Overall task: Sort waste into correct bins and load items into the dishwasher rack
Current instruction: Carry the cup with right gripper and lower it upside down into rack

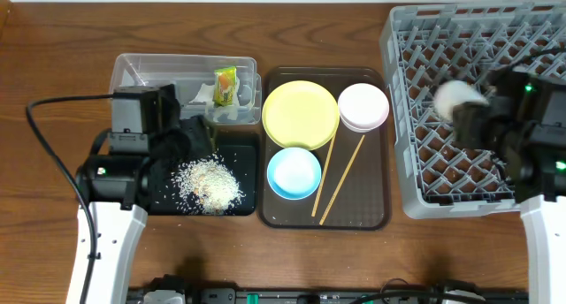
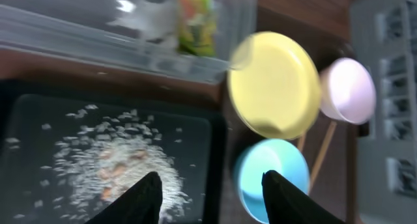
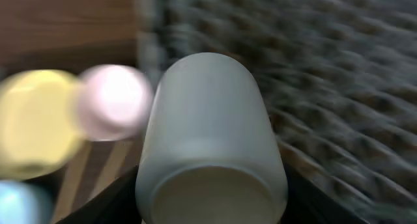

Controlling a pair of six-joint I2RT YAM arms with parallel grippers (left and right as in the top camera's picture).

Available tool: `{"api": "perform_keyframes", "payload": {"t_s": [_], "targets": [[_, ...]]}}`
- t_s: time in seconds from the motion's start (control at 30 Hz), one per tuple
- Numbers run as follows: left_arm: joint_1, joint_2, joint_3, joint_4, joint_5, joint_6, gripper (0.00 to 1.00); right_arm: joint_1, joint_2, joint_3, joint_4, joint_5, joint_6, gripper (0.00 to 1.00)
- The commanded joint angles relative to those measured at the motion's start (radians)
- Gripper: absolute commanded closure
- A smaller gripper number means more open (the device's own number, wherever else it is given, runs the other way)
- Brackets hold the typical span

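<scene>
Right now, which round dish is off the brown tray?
The small white cup, held by the right gripper over the grey rack; yellow plate, white bowl and blue bowl sit on the brown tray.

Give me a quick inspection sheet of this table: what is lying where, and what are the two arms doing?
Surface: wooden table.
Waste: rice heaped in the black tray; green-and-orange wrapper and paper scrap in the clear tub.
Dishes: yellow plate, white bowl, light blue bowl and two chopsticks on the brown serving tray; white cup held over the dishwasher rack.
Clutter: nothing seen.
End effectors: left end effector open, over the black tray; right end effector shut on the white cup.
Cables: black cable loops beside the left arm.
Surroundings: nothing seen.
</scene>
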Motion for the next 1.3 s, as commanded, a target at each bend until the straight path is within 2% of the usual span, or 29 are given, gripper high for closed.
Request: {"api": "perform_keyframes", "payload": {"t_s": [0.0, 0.23, 0.53, 0.6, 0.67, 0.73, 0.97, 1.13, 1.23, 1.27], "targets": [[0.012, 0.0, 0.004, -0.001, -0.047, 0.017, 0.45, -0.054, 0.038, 0.008, -0.041, 0.255, 0.018, 0.6], [0.012, 0.007, 0.004, -0.001, -0.046, 0.017, 0.44, -0.143, 0.164, -0.009, -0.094, 0.261, 0.091, 0.61], [0.012, 0.007, 0.004, -0.001, -0.046, 0.016, 0.43, -0.146, 0.349, -0.011, -0.064, 0.186, 0.094, 0.59], [0.012, 0.007, 0.004, -0.002, -0.046, 0.016, 0.43, -0.146, 0.377, -0.011, -0.06, 0.164, 0.094, 0.54], [0.011, 0.007, 0.004, -0.002, -0.046, 0.017, 0.39, -0.146, 0.39, -0.011, -0.054, 0.128, 0.094, 0.37], [0.011, 0.007, 0.004, -0.005, -0.046, 0.016, 0.38, -0.146, 0.387, -0.011, -0.051, 0.098, 0.094, 0.28], [0.012, 0.009, 0.003, -0.021, -0.046, 0.017, 0.38, -0.146, 0.336, -0.01, -0.047, 0.084, 0.093, 0.34], [0.011, 0.01, 0.003, -0.021, -0.046, 0.016, 0.38, -0.146, 0.298, -0.009, -0.027, 0.077, 0.093, 0.28], [0.012, 0.01, 0.003, -0.021, -0.046, 0.016, 0.38, -0.146, 0.257, -0.006, -0.023, 0.04, 0.093, 0.33], [0.011, 0.011, 0.003, -0.021, -0.046, 0.017, 0.38, -0.146, 0.238, -0.006, -0.016, 0.006, 0.093, 0.37]]}}
